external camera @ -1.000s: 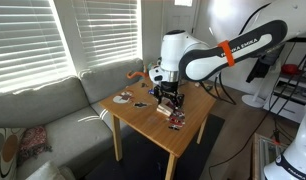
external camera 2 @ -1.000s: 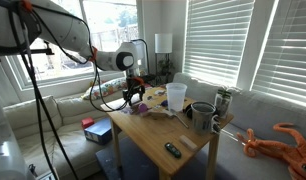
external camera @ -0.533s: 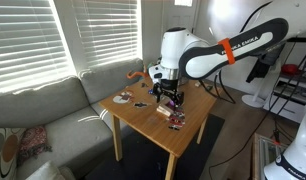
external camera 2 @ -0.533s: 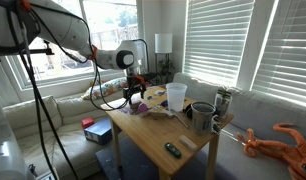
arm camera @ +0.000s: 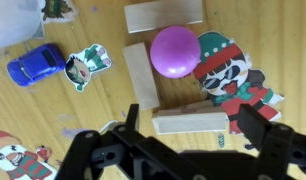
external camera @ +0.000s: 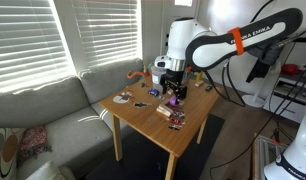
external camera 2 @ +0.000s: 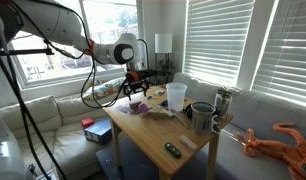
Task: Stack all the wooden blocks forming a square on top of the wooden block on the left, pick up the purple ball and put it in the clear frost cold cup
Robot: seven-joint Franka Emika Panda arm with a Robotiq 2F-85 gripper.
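In the wrist view the purple ball (arm camera: 175, 50) lies on the table inside a square of pale wooden blocks: one above (arm camera: 163, 14), one at the left (arm camera: 140, 73), and one below (arm camera: 190, 122). My gripper (arm camera: 193, 128) is open above the lower block, one finger on each side, touching nothing. In both exterior views the gripper (external camera: 172, 90) (external camera 2: 136, 88) hangs a little above the table. The frosted cup (external camera 2: 176, 96) stands further along the table.
A blue toy car (arm camera: 35, 65) and cartoon stickers (arm camera: 86, 65) (arm camera: 231, 72) lie around the blocks. A dark mug (external camera 2: 201, 115) and a black remote (external camera 2: 172, 150) are on the wooden table (external camera 2: 153, 135). A sofa (external camera: 43, 110) is beside it.
My gripper has risen from close to the table top to a little above the blocks. The blocks and ball have not moved.
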